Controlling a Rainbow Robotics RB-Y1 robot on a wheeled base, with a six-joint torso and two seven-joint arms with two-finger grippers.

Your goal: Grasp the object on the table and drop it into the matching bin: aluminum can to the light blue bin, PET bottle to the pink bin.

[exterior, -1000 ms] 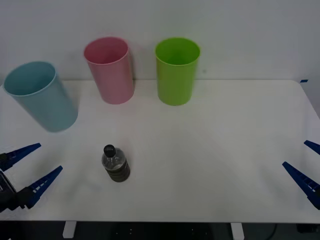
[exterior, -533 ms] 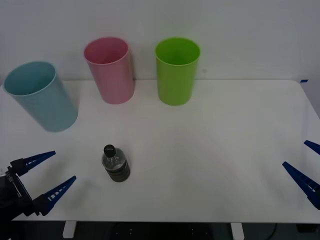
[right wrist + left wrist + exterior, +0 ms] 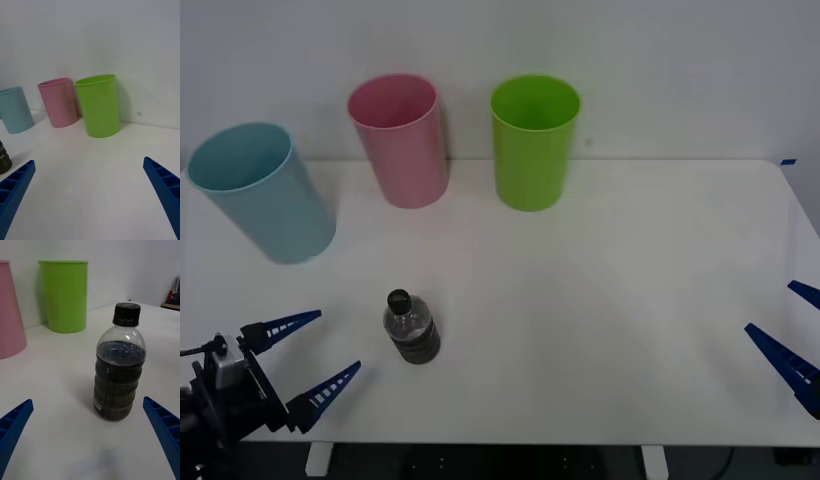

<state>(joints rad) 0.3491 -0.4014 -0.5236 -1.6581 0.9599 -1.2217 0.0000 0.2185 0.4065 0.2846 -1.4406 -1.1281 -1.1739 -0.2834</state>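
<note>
Front view: the bottle (image 3: 411, 328) stands upright on the table (image 3: 600, 300), well in front of the pink bin (image 3: 399, 139) and right of the blue bin (image 3: 262, 190). The left gripper (image 3: 305, 358), fingers apart, sits just left of it. The right gripper (image 3: 792, 330) waits at the right edge, fingers apart.

Left wrist view: the bottle (image 3: 119, 363) stands between and beyond the spread fingers (image 3: 13, 427).

bottle (image 3: 412, 328) on table (image 3: 600, 300) — before bins
</note>
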